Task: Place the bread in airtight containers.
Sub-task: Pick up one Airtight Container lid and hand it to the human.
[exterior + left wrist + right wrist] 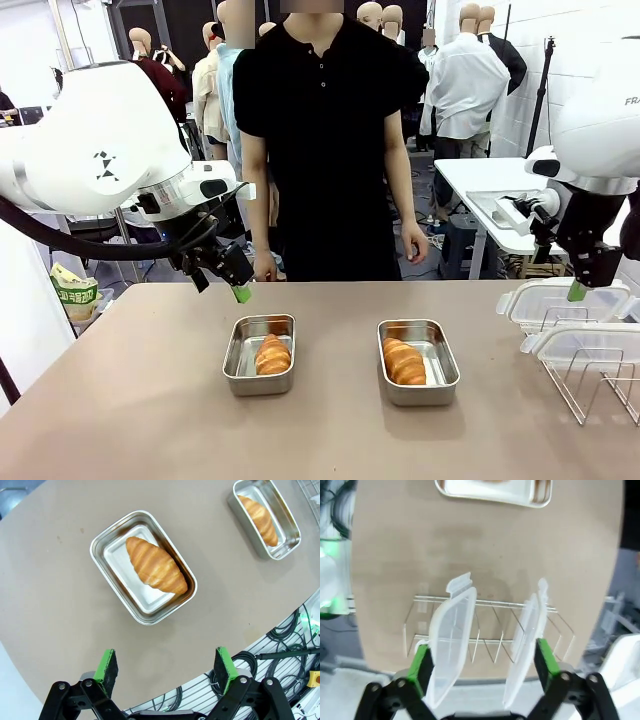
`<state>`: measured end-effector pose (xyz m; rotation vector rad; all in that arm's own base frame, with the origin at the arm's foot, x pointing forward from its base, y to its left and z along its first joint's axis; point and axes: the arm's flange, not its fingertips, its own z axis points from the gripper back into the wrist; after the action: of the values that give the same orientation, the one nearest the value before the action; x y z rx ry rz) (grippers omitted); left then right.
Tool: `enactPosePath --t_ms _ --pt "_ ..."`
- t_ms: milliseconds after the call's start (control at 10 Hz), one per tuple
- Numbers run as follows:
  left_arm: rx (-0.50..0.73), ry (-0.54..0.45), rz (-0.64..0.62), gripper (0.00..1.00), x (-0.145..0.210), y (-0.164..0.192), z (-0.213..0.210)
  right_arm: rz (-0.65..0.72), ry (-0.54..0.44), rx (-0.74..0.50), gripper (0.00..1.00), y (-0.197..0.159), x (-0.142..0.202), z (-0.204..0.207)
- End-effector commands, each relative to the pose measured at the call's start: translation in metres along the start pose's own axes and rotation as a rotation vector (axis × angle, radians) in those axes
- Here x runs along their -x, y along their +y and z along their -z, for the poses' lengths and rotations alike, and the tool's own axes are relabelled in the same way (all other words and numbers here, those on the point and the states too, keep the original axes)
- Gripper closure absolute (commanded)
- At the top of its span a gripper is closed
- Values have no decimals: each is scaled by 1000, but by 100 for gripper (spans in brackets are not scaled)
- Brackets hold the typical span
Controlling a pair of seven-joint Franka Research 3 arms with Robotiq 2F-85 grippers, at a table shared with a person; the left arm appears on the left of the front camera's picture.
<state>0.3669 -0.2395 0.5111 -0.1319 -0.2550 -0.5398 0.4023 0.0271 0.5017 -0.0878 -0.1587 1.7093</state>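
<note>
Steel tins [234, 368] [446, 372] each hold a croissant [272, 355] [404, 361]. Left pincer [166, 659] hovers spread at their ten o'clock; right pincer [482, 656], spread, hangs over racked lids [451, 630] [524, 635] at three o'clock.

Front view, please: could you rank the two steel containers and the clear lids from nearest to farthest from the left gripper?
1. Left container, just below the left gripper.
2. Right container, right of centre.
3. Clear lids, in the rack at the far right edge.

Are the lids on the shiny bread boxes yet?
Not yet. The left tin and right tin are open, croissants showing inside; the clear lids stand in the wire rack.
</note>
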Motion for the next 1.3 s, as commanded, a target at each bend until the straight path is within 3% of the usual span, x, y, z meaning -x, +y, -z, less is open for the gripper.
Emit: enactPosePath --t_ms 0,500,1000,1200 --pt "2 -1 -1 0 -1 1 0 -9 9 9 0 0 0 -2" --pt "2 -1 -1 0 -1 1 0 -1 7 4 0 0 -1 -2" --pt "2 -1 -1 0 -1 1 0 -5 -145 33 0 14 46 -2" --pt "2 -1 -1 0 -1 1 0 -88 -161 20 0 27 63 1"
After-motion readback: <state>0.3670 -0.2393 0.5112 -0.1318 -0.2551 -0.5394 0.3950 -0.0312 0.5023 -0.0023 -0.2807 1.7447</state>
